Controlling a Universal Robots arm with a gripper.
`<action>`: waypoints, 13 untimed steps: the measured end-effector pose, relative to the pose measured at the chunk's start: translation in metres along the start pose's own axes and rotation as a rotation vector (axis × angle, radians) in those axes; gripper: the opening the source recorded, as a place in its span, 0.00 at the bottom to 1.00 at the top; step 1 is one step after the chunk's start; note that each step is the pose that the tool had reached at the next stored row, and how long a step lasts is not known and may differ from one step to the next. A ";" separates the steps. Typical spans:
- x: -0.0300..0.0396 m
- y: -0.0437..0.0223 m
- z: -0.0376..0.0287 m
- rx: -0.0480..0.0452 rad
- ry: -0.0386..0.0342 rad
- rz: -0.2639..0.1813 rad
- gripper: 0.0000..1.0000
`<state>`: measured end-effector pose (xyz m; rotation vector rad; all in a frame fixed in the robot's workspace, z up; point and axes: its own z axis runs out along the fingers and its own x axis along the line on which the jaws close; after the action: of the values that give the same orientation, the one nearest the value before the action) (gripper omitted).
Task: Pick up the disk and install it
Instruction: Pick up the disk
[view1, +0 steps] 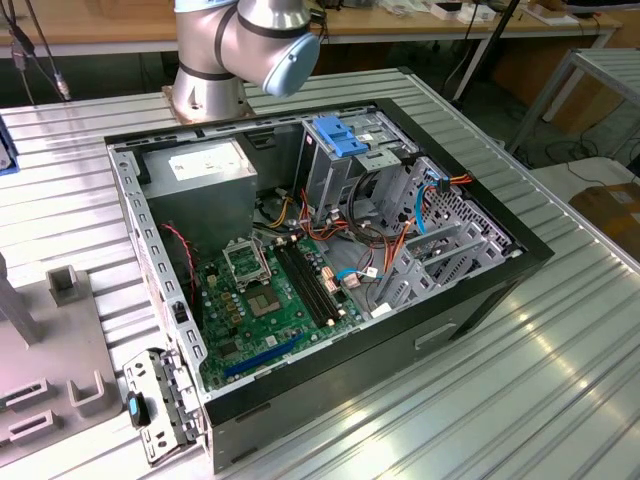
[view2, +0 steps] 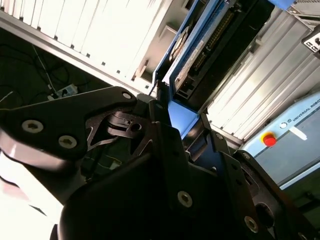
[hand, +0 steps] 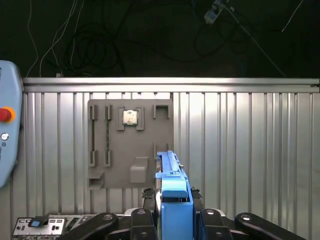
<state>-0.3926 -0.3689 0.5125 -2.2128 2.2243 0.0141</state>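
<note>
My gripper (hand: 171, 195) is shut on the disk (hand: 174, 212), a flat drive in a bright blue carrier frame that stands on edge between the black fingers (hand: 146, 194). In the second wrist view the disk (view2: 212, 42) shows its dark body and connector edge beyond the gripper (view2: 172, 115). In the first wrist view it hangs above the ribbed metal table, beside a grey fixture plate (hand: 117, 162). The open computer case (view1: 500, 285) lies on the table in the exterior view, with its drive cage (view1: 345, 175) at the back.
A paler blue bracket (view1: 337, 135) tops the drive cage. Motherboard (view1: 270, 300), power supply (view1: 205, 170) and loose cables fill the case. The grey fixture plate (view1: 50, 370) carries a small chip (hand: 130, 118). The arm's base (view1: 215, 70) stands behind the case. A pendant with a red button (hand: 5, 115) lies nearby.
</note>
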 end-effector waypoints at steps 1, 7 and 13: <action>0.0000 -0.0045 0.0000 -0.0001 0.0001 0.000 0.37; -0.0002 -0.0314 0.0008 -0.0001 0.0002 0.003 0.37; -0.0003 -0.0537 0.0016 0.0002 0.0003 0.022 0.37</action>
<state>-0.3389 -0.3689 0.5107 -2.1887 2.2482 0.0136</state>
